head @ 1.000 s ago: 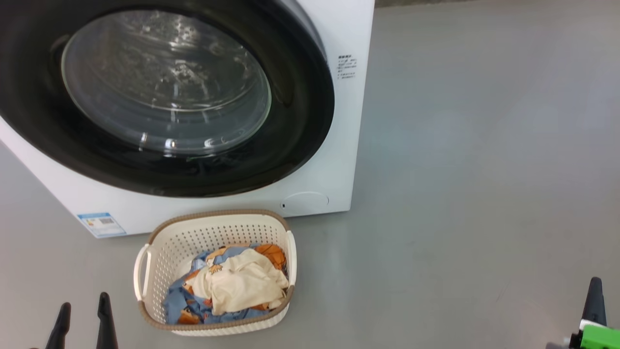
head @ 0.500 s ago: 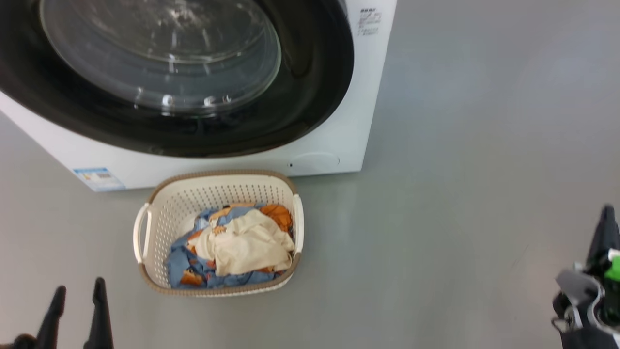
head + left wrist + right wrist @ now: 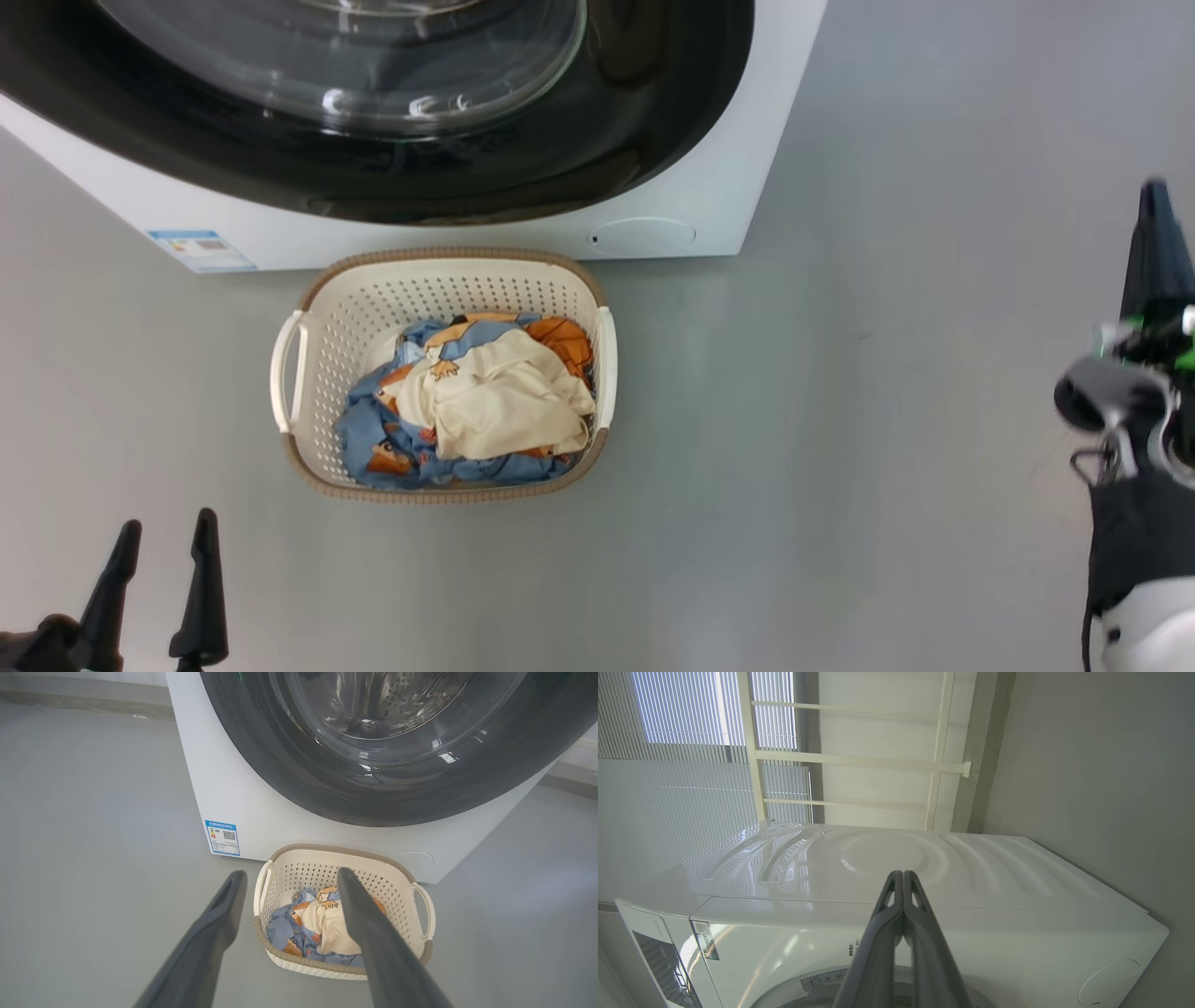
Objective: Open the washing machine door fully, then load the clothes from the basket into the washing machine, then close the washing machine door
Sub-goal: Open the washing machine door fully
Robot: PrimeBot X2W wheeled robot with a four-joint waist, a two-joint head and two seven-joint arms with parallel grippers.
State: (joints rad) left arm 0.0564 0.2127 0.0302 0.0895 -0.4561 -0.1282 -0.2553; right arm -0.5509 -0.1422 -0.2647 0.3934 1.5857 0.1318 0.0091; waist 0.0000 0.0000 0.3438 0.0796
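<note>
The white washing machine (image 3: 709,201) fills the top of the head view, its black-rimmed glass door (image 3: 579,168) lying flat against the front. Just in front of it on the floor stands the cream basket (image 3: 308,308), holding cream and blue printed clothes (image 3: 495,406). My left gripper (image 3: 163,537) is open and empty at the lower left, short of the basket. In the left wrist view its fingers (image 3: 219,914) frame the basket (image 3: 402,877), the clothes (image 3: 287,926) and the door (image 3: 327,793). My right gripper (image 3: 1156,201) is shut and empty at the far right, well away from the basket; it (image 3: 902,875) points at the washing machine (image 3: 878,858).
Grey floor (image 3: 887,420) stretches to the right of the machine and the basket. A blue label sticker (image 3: 201,250) marks the machine's lower left corner. A wall with window blinds (image 3: 691,714) and a white frame stands behind the machine.
The camera has tipped down, so machine and basket sit higher in the picture. The right gripper has risen along the right edge, still shut. The left gripper stays open at the lower left.
</note>
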